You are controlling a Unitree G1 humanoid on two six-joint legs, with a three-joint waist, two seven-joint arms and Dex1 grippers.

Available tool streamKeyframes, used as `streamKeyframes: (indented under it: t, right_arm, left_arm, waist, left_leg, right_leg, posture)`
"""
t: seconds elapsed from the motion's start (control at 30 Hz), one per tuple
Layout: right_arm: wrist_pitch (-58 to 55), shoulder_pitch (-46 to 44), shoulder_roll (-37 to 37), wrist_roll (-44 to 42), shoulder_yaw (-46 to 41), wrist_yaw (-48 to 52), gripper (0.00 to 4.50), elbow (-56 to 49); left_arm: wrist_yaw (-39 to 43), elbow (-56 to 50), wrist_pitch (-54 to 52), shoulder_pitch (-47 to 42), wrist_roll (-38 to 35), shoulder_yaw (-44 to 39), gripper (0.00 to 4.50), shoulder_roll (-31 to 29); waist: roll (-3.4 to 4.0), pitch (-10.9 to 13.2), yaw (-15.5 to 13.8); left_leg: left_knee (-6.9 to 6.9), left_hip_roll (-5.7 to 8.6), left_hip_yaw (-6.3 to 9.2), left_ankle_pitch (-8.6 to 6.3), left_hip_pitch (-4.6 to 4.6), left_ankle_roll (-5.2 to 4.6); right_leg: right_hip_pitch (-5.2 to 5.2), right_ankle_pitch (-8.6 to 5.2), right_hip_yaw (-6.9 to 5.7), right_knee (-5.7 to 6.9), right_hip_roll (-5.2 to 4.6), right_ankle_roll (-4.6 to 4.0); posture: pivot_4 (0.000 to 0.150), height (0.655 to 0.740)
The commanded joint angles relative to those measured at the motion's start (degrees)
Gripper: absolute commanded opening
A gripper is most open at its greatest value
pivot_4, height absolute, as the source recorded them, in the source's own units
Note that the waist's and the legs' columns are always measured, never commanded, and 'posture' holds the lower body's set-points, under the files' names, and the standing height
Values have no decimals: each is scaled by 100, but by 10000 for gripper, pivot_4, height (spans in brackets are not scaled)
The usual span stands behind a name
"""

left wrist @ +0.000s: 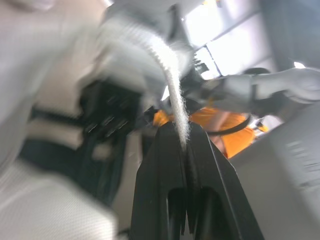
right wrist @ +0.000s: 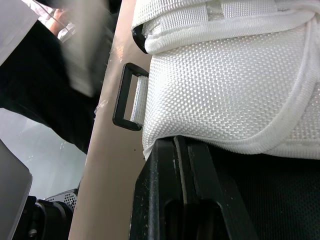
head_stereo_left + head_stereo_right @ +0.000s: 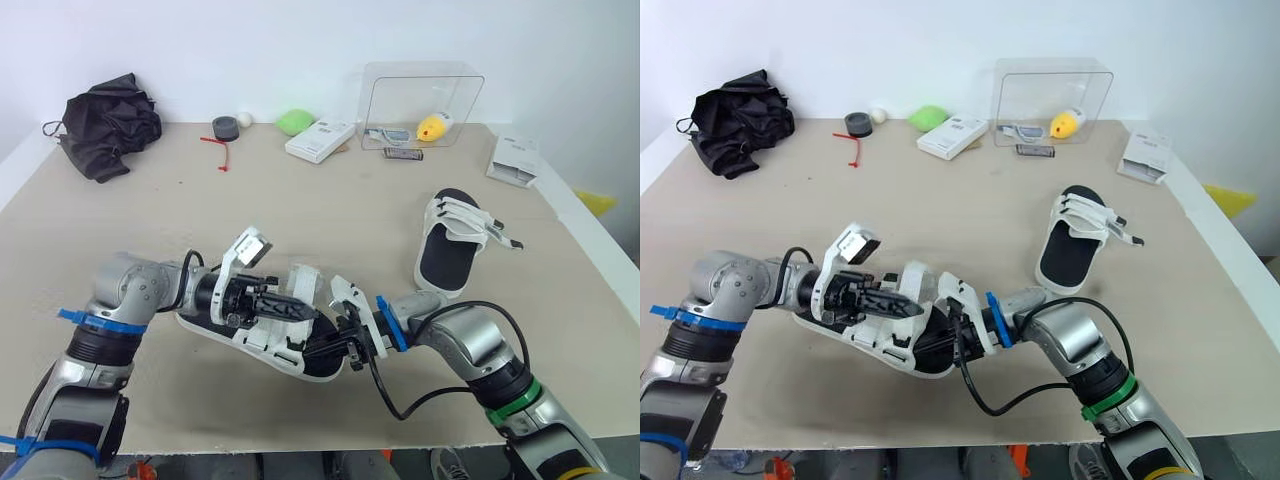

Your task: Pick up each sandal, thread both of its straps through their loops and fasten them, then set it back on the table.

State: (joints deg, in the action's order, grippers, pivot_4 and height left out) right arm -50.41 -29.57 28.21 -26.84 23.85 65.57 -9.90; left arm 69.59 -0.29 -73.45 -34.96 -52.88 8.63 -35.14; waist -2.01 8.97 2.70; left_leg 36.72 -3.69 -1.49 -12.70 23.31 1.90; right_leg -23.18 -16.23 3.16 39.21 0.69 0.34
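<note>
Near sandal sits at the front of the surface, close to its near edge, held between both arms and lying sole down.

Left tool: fingers pressed together, pinching the frayed edge of a white strap.

Right tool: fingers closed with barely a slit between them, at the seam where the white woven upper meets the black sole. It seems to be nipping the sandal's rim there, though the contact itself is hidden under the upper. A black loop stands just off that upper's side, nothing through it.

Second sandal lies flat, right of centre, just behind the right arm, near the right edge.

Middle of the surface is open. Far edge is lined with a black bundle, a tape roll, a white box and a clear container.
</note>
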Motion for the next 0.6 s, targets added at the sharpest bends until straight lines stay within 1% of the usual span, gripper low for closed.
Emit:
streamKeyframes:
  t: [0.03, 0.13, 0.27, 0.5, 0.6]
  right_arm:
    - [-101, 122, 13, 4, 142, -75, 0, -54]
    - [-117, 129, 25, -6, 137, -80, 0, -72]
    - [-108, 118, 38, -9, 151, -76, 0, -77]
    - [-118, 101, 37, -31, 132, -70, 0, -60]
    - [-111, 89, 30, -37, 127, -74, 0, -46]
  left_arm:
    - [141, -217, 498, 185, 316, 189, 550, -89]
    - [193, -253, 492, 208, 281, 197, 550, -72]
    - [229, -299, 516, 217, 284, 203, 550, -76]
    - [294, -503, 643, 300, 339, 243, 550, -149]
    - [581, -735, 1503, 496, 942, 614, 550, -406]
  waist:
    - [0, 0, -12]
    - [0, 0, -15]
    - [0, 0, -14]
    - [0, 0, -11]
    - [1, -1, -9]
  left_leg:
    - [0, 0, -1, 0, -1, 0]
    - [2, 1, 0, 1, -1, 1]
    - [2, 1, 0, 2, -3, 2]
    - [2, 1, -1, 2, -2, 2]
    - [0, 1, -3, 1, -2, 2]
  right_leg:
    - [1, 0, -1, 0, -1, 0]
    - [3, 1, -4, 0, -1, 0]
    - [4, -9, -3, 0, 0, 22]
    - [3, -6, 1, 0, 0, 18]
    - [2, -6, 3, 0, 1, 18]
  posture:
    - [1500, 7400]
    - [1500, 7400]
    - [1500, 7400]
    - [1500, 7400]
    - [1500, 7400]
